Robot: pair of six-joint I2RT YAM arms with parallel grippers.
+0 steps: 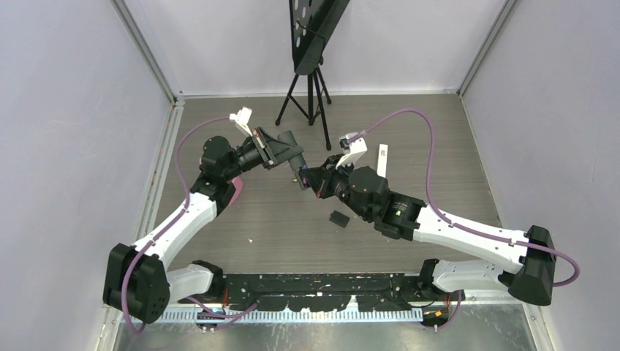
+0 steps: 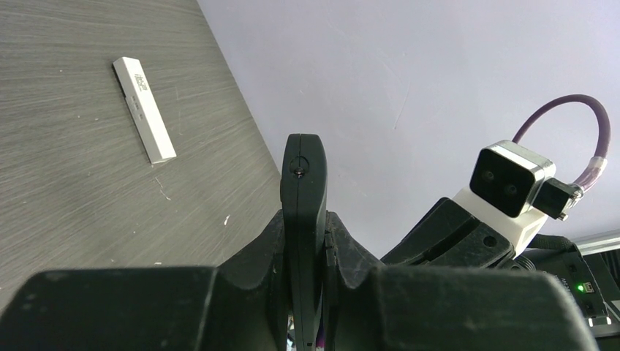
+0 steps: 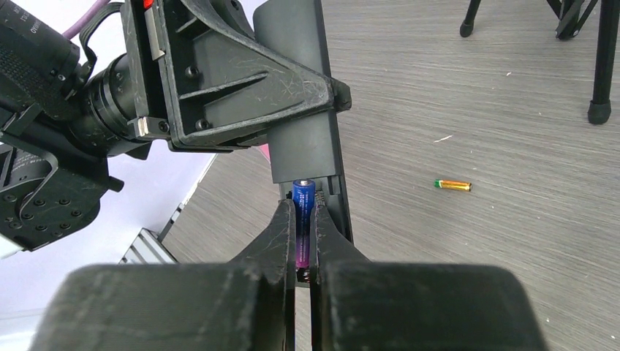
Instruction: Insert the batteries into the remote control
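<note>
My left gripper (image 1: 286,152) is shut on a black remote (image 2: 303,175) and holds it edge-on above the table. The remote also shows in the right wrist view (image 3: 300,88), with its battery bay open toward me. My right gripper (image 3: 302,210) is shut on a purple-blue battery (image 3: 303,201). The battery lies lengthwise in the open bay, its lower end at the spring. In the top view the right gripper (image 1: 310,178) meets the remote's lower end. An orange-yellow battery (image 3: 453,186) lies on the table left of centre. The reddish-brown and dark batteries are out of view.
A white remote (image 1: 382,159) lies on the table behind the right arm and also shows in the left wrist view (image 2: 144,110). A small black cover piece (image 1: 338,219) lies near the right arm. A black tripod (image 1: 312,88) stands at the back, its feet in the right wrist view (image 3: 599,110).
</note>
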